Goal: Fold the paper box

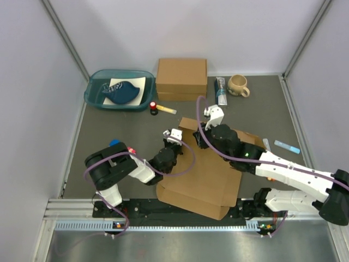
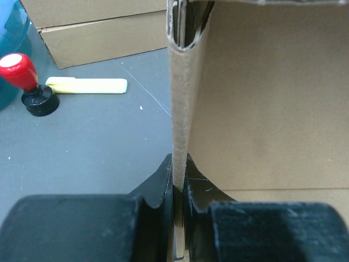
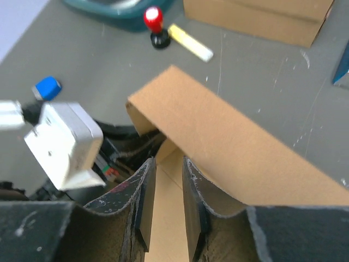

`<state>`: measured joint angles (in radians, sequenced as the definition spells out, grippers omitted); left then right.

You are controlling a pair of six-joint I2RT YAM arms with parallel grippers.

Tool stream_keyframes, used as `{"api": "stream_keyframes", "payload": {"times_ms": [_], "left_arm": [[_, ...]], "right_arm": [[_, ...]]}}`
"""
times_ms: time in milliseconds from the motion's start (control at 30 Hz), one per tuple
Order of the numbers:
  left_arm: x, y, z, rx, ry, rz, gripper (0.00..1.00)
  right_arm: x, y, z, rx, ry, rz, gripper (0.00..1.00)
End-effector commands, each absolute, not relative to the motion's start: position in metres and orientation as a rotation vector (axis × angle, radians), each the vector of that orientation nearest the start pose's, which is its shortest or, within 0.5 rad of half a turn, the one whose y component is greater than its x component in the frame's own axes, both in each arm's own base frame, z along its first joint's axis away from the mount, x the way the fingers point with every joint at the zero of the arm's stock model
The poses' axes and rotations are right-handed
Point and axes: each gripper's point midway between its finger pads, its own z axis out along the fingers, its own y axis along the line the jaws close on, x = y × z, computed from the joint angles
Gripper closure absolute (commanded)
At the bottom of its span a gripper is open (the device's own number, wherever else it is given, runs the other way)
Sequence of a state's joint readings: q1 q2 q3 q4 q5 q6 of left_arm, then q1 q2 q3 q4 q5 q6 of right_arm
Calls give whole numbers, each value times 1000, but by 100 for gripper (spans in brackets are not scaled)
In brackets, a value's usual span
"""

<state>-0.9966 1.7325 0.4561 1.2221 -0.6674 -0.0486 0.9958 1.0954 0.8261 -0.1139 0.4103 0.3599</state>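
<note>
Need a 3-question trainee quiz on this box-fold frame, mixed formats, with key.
1. True or false: the left fingers pinch an upright wall of the paper box.
2. The mug stands: A) in the far-left corner; B) at the far side, right of centre; C) at the near edge.
3. Short answer: which arm's fingers stand apart?
Key: 1 true; 2 B; 3 the right fingers.
</note>
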Motion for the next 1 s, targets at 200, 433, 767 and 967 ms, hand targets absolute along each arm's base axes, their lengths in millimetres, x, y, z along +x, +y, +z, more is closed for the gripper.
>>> {"api": "stream_keyframes", "payload": {"times_ms": [200, 433, 767, 967], "left_arm": [[309, -276, 109, 225, 1562, -271, 100], [311, -277, 109, 206, 1565, -266, 100], [318, -280, 126, 160, 1534, -270, 55], [322, -288, 137, 168, 1507, -301, 44]], "right_arm": [[301, 273, 246, -263, 1841, 458, 73], [308, 288, 195, -315, 1905, 433, 73], [304, 279, 166, -336, 1950, 386, 73], [302, 280, 165, -338, 1957, 398, 73]]}}
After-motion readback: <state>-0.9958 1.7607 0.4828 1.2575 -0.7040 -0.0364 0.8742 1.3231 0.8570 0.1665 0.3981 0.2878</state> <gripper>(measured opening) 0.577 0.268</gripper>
